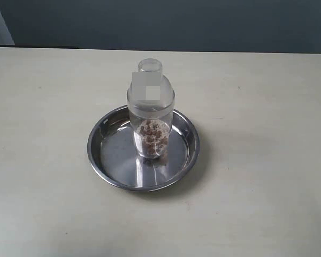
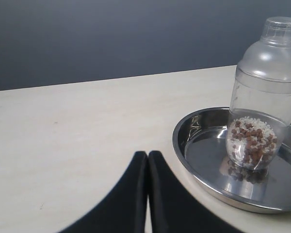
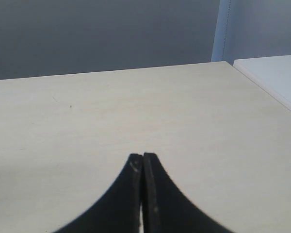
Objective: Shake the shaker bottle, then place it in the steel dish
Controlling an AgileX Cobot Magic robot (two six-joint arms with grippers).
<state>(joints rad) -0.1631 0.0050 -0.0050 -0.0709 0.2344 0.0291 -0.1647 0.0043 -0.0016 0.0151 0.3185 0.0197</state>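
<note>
The clear shaker bottle [image 1: 151, 110] stands upright inside the round steel dish [image 1: 109, 160] at the middle of the table, with brown pellets settled at its bottom. From the left wrist view the bottle [image 2: 262, 107] and the dish [image 2: 199, 165] lie off to one side of my left gripper [image 2: 148, 154], which is shut on nothing and apart from the dish rim. My right gripper [image 3: 142, 156] is shut too, with only bare table ahead of it. Neither gripper shows in the exterior view.
The pale table [image 1: 257, 96] runs back to a dark blue wall. A white surface [image 3: 276, 77] borders the table's edge in the right wrist view.
</note>
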